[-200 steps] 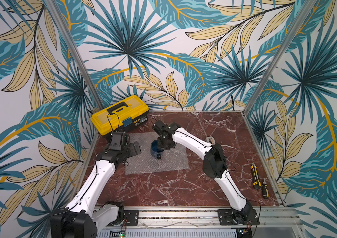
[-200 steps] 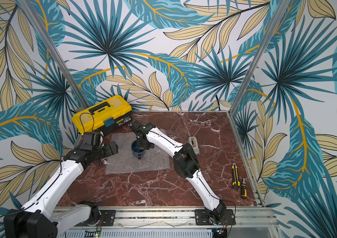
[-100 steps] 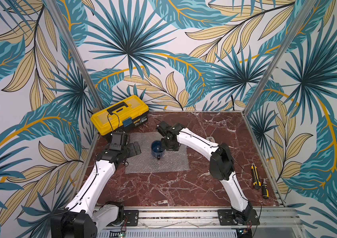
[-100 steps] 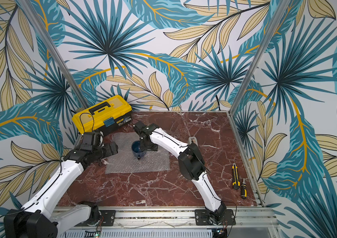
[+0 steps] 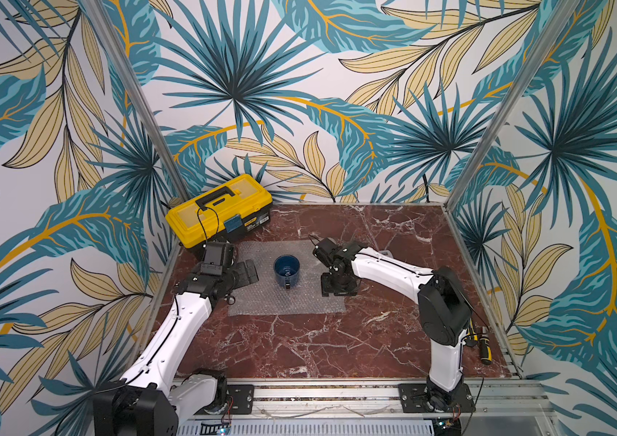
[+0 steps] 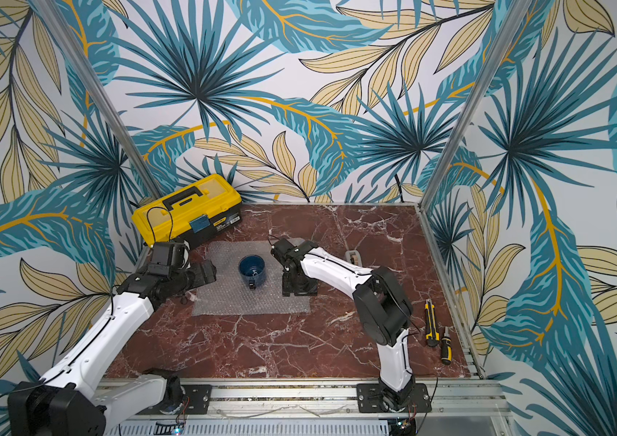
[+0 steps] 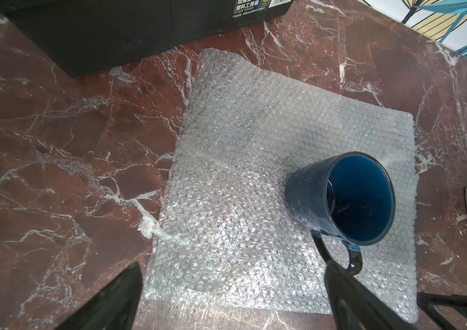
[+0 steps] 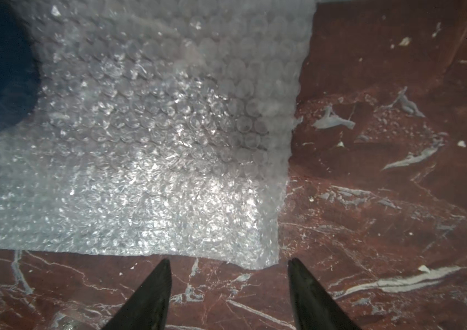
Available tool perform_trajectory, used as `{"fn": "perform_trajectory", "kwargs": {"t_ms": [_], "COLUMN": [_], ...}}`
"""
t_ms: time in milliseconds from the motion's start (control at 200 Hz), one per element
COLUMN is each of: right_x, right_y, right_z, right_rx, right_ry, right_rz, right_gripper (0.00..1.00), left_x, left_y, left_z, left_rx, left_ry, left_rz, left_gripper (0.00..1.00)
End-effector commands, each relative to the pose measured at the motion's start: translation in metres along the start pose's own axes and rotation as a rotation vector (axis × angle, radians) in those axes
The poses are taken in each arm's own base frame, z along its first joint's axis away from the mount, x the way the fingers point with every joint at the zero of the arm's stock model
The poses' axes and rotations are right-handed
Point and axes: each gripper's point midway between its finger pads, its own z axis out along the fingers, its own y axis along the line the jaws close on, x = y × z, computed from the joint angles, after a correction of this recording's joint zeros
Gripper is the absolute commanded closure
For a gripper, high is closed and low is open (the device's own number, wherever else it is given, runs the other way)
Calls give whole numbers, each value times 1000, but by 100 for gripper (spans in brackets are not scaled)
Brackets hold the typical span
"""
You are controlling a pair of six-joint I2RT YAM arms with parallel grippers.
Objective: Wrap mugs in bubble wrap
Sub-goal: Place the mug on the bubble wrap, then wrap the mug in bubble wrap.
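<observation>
The mug (image 5: pixel 286 268) stands upright, mouth open to the top, about in the middle of the bubble wrap (image 5: pixel 257 302) and a little nearer the sheet's far edge. Its handle points to the front of the table (image 5: pixel 337 347). In the left wrist view the mug (image 7: pixel 349 197) shows a dark blue inside with a pale mark at the bottom. The bubble wrap (image 7: pixel 240 171) lies flat and spread out under it, unfolded, with nothing over the mug.

The left gripper (image 5: pixel 246 270) hangs over the sheet's left edge, just beside the mug, with its fingers spread wide and nothing between them. In its own camera one finger (image 7: pixel 341 285) overlaps the mug's handle, and it is hard to tell whether they touch. The right gripper (image 5: pixel 337 288) points down at the sheet's right edge, apart from the mug. Its fingers (image 8: pixel 152 291) are parted and hold nothing, with a corner of the bubble wrap (image 8: pixel 155 157) just ahead of the tips.

Behind the sheet, in the far left corner, sits a yellow toolbox (image 5: pixel 220 211). A grey tape dispenser (image 6: pixel 354 258) peeks out behind the right arm. A utility knife (image 6: pixel 429 321) and a screwdriver (image 6: pixel 446 345) lie by the table's right edge, well apart from the sheet
</observation>
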Motion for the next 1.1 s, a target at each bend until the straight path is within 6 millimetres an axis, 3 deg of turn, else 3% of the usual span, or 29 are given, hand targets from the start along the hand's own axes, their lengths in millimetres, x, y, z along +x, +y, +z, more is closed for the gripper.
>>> {"fn": "perform_trajectory", "kwargs": {"t_ms": [0, 165, 375, 526, 661, 821, 1096], "right_x": [4, 11, 11, 12, 13, 18, 52], "right_y": [-14, -25, -25, -32, -40, -51, -84], "right_z": [10, 30, 49, 56, 56, 48, 30], "right_rx": [5, -8, -34, -21, -7, 20, 67], "right_ry": [19, 55, 120, 149, 154, 141, 147], "right_rz": [18, 56, 68, 79, 87, 81, 79], "right_gripper": [34, 36, 49, 68, 79, 100, 100], "left_x": [9, 9, 10, 13, 15, 19, 39], "left_y": [6, 7, 7, 8, 7, 6, -4], "left_z": [2, 2, 4, 7, 9, 10, 21], "left_rx": [-11, -17, -16, -21, -20, -15, -10], "left_ry": [25, 24, 35, 45, 56, 67, 132], "left_rz": [-8, -5, -12, -19, -22, -23, 0], "left_gripper": [0, 0, 0, 0, 0, 0, 0]}}
